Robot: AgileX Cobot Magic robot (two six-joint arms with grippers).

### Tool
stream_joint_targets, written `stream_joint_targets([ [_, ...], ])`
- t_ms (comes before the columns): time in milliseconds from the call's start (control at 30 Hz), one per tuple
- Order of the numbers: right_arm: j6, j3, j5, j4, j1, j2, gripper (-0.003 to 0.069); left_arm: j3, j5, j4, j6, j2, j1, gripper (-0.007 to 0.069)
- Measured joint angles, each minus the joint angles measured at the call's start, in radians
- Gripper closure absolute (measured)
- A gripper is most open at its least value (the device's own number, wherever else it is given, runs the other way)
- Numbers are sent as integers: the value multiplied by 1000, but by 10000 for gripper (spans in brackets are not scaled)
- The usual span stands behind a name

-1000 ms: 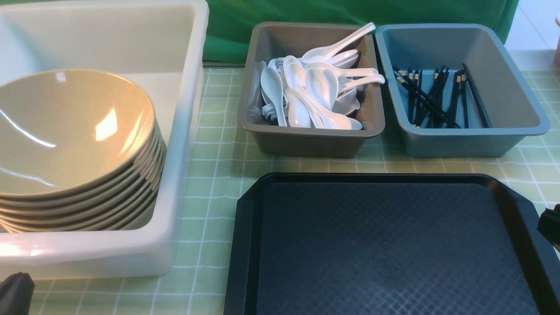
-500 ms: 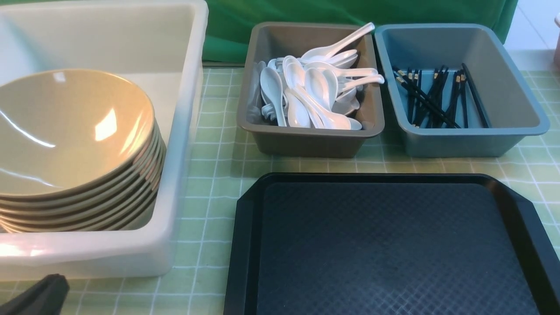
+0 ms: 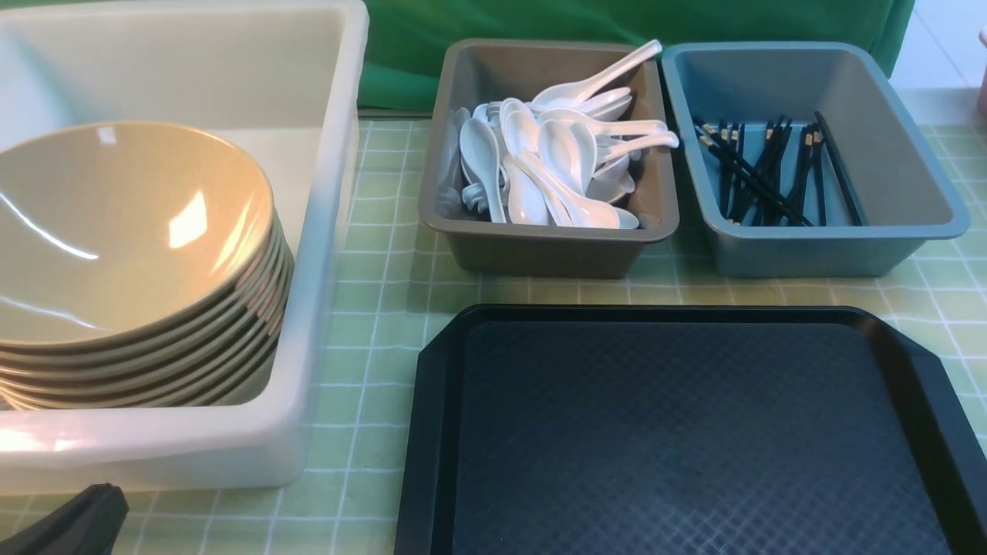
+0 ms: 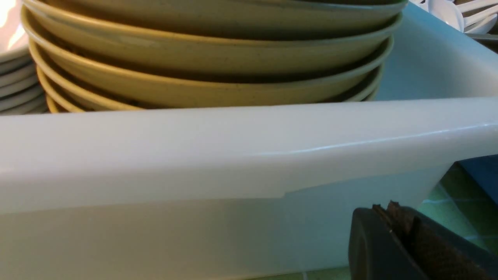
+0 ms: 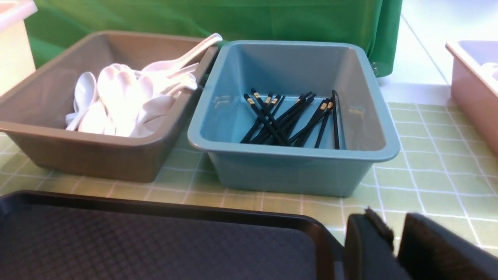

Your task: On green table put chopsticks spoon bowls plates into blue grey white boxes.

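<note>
A stack of tan bowls (image 3: 131,231) sits in the white box (image 3: 324,231) at the left. In the left wrist view a stack of white plates (image 4: 13,74) stands beside the bowls (image 4: 210,58) in that box. Several white spoons (image 3: 547,162) lie in the grey box (image 3: 540,254). Black chopsticks (image 3: 763,177) lie in the blue box (image 3: 810,254). My left gripper (image 4: 389,206) is shut and empty, low in front of the white box's near wall (image 4: 194,155); it also shows in the front view (image 3: 77,524). My right gripper (image 5: 395,229) is empty with a narrow gap between its fingers, beside the tray's corner.
A black textured tray (image 3: 694,432) with nothing on it lies on the green table (image 3: 378,308) in front of the grey and blue boxes. A pink box (image 5: 474,85) stands to the right of the blue box (image 5: 291,171). A green curtain hangs behind.
My left gripper has come further into the front view's lower left corner. My right gripper has drawn out of the front view at the right edge.
</note>
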Motion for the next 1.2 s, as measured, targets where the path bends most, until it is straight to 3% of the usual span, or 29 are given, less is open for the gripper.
stream_joint_targets([
  [233,-7,4,6,0,-4,-114,507,0,0,0,0,0,0,627],
  [400,-165,61,35,31,-44,-230,507,0,0,0,0,0,0,627],
  [533,-317,159,166,89,-95,-346,503,0,-1,0,0,0,0,627],
  [733,-318,292,259,96,-117,-374,496,0,0,0,0,0,0,627],
  [1200,-186,319,168,97,-121,-375,486,0,0,0,0,0,0,627],
])
